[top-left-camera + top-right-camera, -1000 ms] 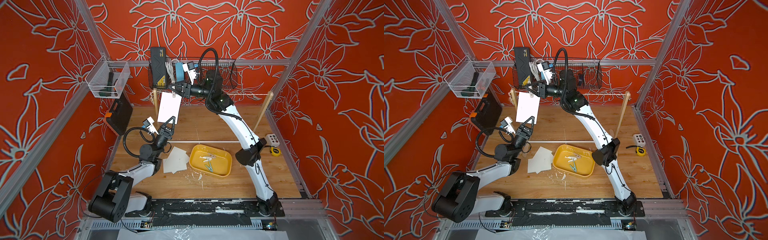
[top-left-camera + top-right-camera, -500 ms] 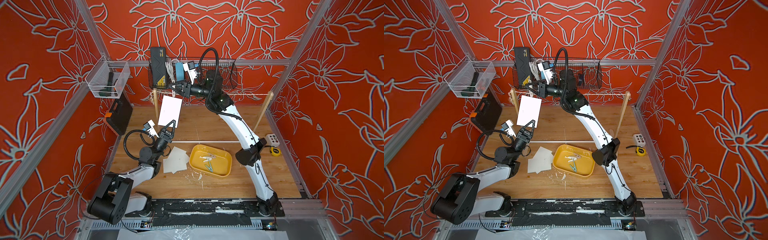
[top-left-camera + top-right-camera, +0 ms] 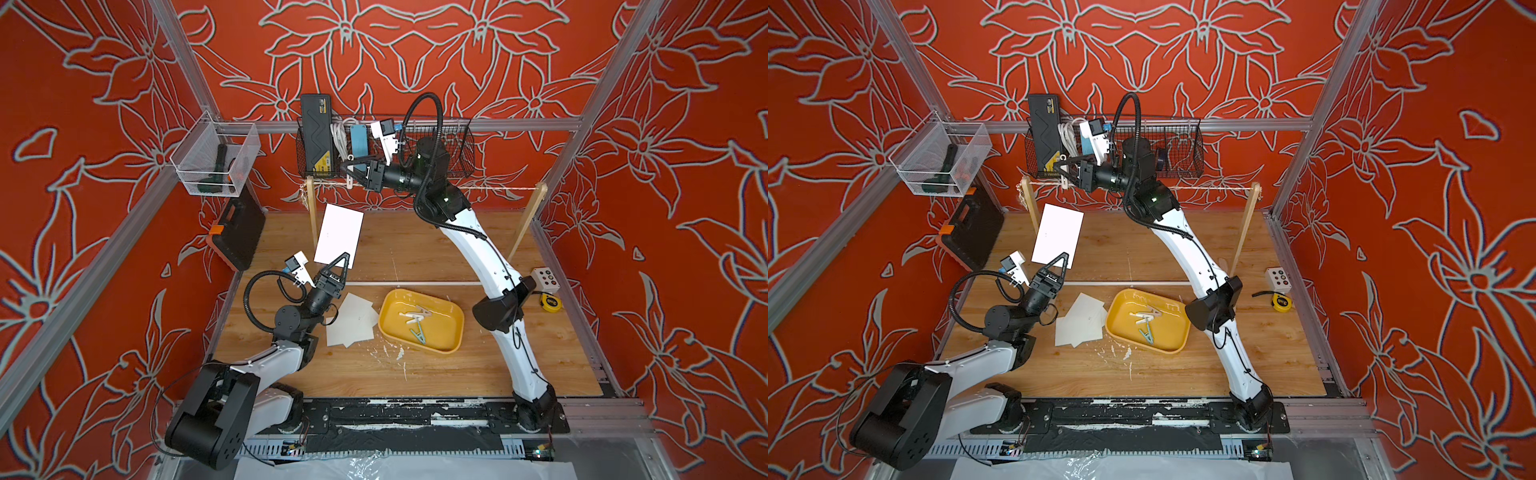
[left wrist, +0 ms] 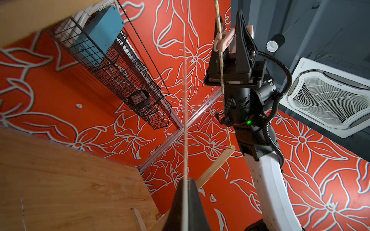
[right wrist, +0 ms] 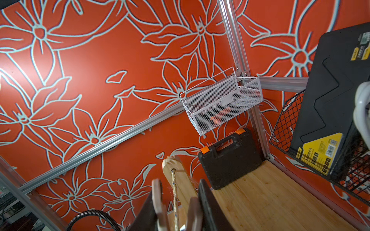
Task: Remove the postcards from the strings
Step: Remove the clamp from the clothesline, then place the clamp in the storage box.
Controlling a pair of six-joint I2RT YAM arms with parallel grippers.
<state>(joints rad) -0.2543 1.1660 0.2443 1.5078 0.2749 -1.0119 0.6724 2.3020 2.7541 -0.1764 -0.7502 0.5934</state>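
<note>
— Postcard (image 3: 338, 232) free yet?
— Yes. My left gripper (image 3: 341, 259) is clamped on its lower edge, and it has dropped below the string (image 3: 498, 189). My right gripper (image 3: 347, 170) squeezes the peg (image 4: 224, 40), seemingly still on the string. Nothing left hanging; only stacking remains.

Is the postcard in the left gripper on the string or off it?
Off. The postcard is clear of the string, pinched only by the left gripper.
</note>
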